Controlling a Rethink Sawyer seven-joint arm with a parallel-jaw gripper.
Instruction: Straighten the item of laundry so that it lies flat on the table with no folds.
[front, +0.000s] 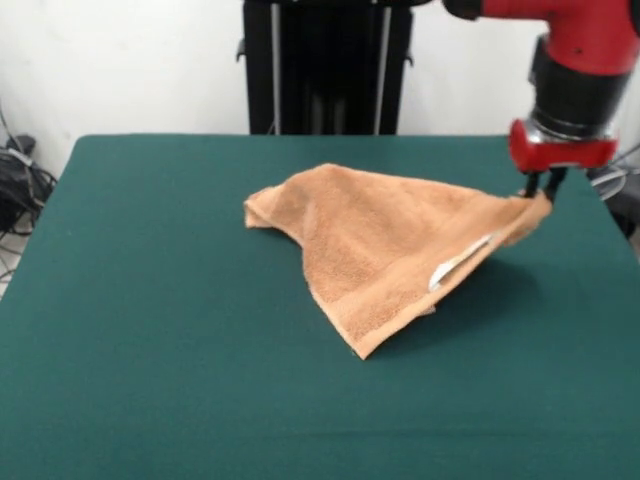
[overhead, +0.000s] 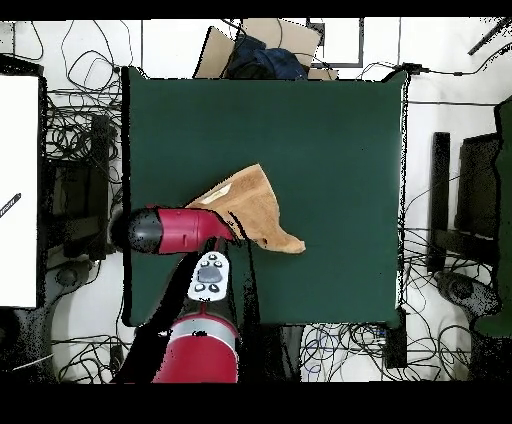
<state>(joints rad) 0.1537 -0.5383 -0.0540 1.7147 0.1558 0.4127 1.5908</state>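
Note:
The item of laundry (front: 380, 235), an orange-tan terry towel, lies folded and bunched on the dark green table (front: 150, 320). One corner is lifted off the cloth toward the right. My gripper (front: 541, 190) is shut on that raised corner, near the table's right edge. A small white label (front: 458, 264) shows on the sloping side, and a pointed corner lies toward the front. From overhead, the towel (overhead: 256, 208) lies left of the table's (overhead: 340, 130) middle. There the red arm (overhead: 180, 230) covers the held corner and hides the gripper.
Cables, stands and dark equipment (overhead: 70, 180) ring the table. A cardboard box with dark cloth (overhead: 262, 52) sits past the far edge in the overhead view. The table's edge (front: 600, 200) runs close beside my gripper.

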